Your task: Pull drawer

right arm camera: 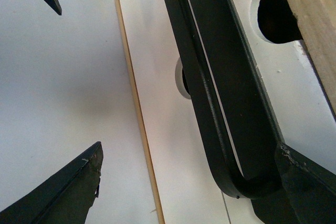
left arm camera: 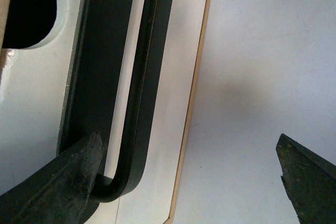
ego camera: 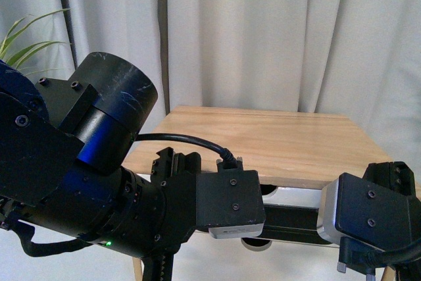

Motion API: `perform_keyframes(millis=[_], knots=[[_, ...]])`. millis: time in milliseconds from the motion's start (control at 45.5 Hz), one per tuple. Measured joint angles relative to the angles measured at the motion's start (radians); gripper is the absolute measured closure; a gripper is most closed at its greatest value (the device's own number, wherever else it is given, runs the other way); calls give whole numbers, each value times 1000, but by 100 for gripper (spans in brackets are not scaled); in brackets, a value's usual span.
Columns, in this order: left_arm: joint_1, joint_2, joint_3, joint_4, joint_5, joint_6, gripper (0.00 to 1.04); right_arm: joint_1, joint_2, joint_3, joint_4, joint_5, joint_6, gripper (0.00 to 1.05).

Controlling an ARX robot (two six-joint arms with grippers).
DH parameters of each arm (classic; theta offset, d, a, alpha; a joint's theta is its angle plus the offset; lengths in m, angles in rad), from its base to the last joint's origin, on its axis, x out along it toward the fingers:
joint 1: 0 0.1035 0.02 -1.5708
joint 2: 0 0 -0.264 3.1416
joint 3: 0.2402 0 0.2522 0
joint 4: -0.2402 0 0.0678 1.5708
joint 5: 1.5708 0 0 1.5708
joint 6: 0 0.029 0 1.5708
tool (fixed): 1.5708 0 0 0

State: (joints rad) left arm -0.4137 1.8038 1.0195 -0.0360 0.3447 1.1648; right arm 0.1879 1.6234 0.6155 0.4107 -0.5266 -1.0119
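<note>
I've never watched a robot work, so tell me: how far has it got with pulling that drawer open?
Early. Done: both arms are at the black handle, with the left pincer and right pincer each open, the bar between their fingers. In hand: closing on it; neither grips yet. Left: the whole pull. The drawer front sits tucked under the wooden top, seemingly shut.

Setting: a home-like furnished room. Indicators: full-length white curtains [ego camera: 263, 31] hang behind the furniture, beyond the left pincer [left arm camera: 191, 174]. A leafy houseplant [ego camera: 26, 37] stands farther left. A light-wood cabinet top [ego camera: 276, 139] lies above it.
</note>
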Motion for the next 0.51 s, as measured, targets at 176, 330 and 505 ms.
perform_keyframes(millis=[176, 330, 505], knots=[[8, -3, 0, -4, 9, 11, 6, 13, 11, 10, -6, 9, -1, 9], [10, -4, -2, -6, 11, 17, 6, 23, 22, 16, -14, 19, -4, 9], [10, -5, -2, -10, 13, 21, 6, 30, 28, 26, -39, 19, -14, 9]])
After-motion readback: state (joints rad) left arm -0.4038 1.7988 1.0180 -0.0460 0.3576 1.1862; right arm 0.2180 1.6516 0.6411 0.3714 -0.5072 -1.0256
